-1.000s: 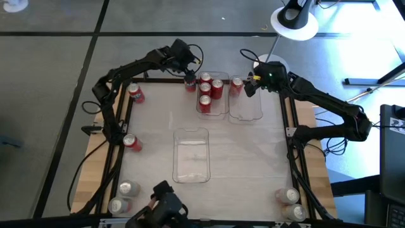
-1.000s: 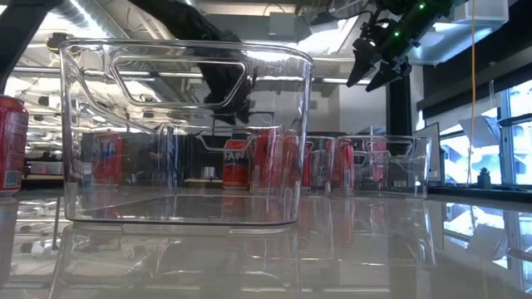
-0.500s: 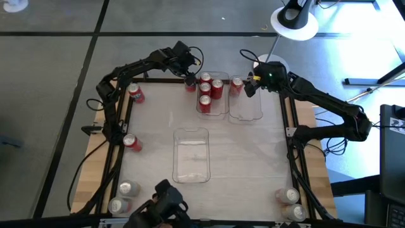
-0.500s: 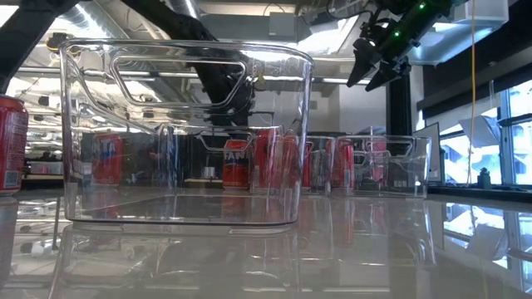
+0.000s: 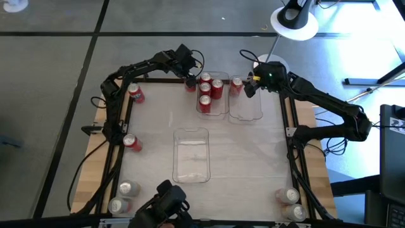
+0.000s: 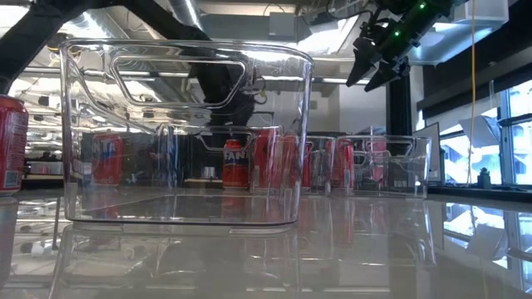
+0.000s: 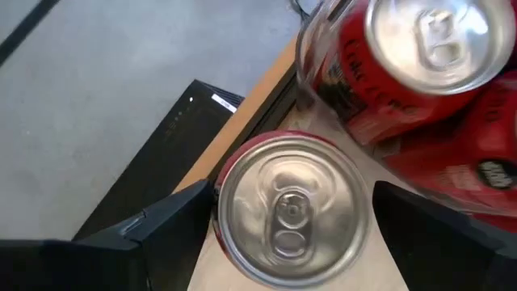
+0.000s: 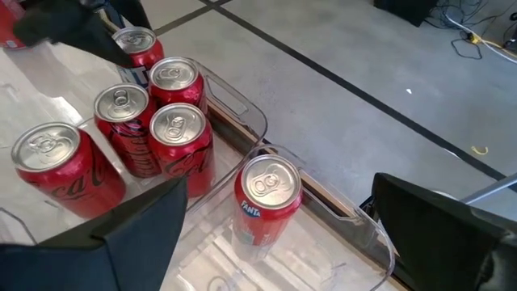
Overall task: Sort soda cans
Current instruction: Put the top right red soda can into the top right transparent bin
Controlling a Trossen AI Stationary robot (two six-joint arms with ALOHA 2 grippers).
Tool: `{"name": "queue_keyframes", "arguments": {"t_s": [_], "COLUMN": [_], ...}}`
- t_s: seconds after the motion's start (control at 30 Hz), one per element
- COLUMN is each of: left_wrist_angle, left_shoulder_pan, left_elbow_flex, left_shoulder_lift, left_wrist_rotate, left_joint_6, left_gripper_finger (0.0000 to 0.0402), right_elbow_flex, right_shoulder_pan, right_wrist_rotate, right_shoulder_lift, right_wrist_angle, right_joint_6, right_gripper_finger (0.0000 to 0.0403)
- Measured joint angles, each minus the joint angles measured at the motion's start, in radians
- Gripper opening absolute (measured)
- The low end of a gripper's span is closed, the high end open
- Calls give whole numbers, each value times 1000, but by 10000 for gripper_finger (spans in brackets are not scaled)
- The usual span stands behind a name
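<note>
The left end effector (image 5: 190, 77) hung open directly over a red can (image 7: 289, 208) standing on the table (image 5: 152, 145) just outside the bin (image 5: 212, 111) that held four cans. The right end effector (image 5: 248, 87) hovered open above the Fanta can (image 8: 265, 202) in the neighbouring bin (image 8: 355, 234).

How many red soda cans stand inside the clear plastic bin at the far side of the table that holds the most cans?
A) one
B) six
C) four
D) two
C: the high view shows four red soda cans grouped inside the clear plastic bin left of the one holding a single can; the right wrist view also shows four.
</note>
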Motion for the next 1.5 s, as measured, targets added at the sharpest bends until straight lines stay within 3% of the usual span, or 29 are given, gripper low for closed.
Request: {"name": "queue_keyframes", "arguments": {"t_s": [0.4, 0.6, 0.8, 1.1, 1.3, 1.5], "left_wrist_angle": [1, 6, -68, -139, -134, -103], "left_shoulder_pan": [-6, -6, -6, -59, -127, -223], "left_elbow_flex": [0, 0, 7, 9, 10, 10], "left_shoulder_lift": [56, 55, 40, -147, -313, -374], "left_wrist_rotate": [1, 0, -10, -127, -129, -78], "left_joint_6": [2, 9, 34, 12, -25, -29], "left_gripper_finger": [329, 294, 292, 292, 292, 292], "right_elbow_flex": [0, 0, -1, -1, -1, -1], "right_shoulder_pan": [0, 0, 0, 0, 0, 2], "right_wrist_rotate": [-4, -4, -8, -39, -127, -250], "right_shoulder_lift": [0, 0, 0, 0, 0, 0], "right_wrist_angle": [-2, -11, -60, -108, -111, -92], "right_joint_6": [8, 8, 47, 94, 101, 100], "right_gripper_finger": [392, 392, 392, 392, 392, 392]}}
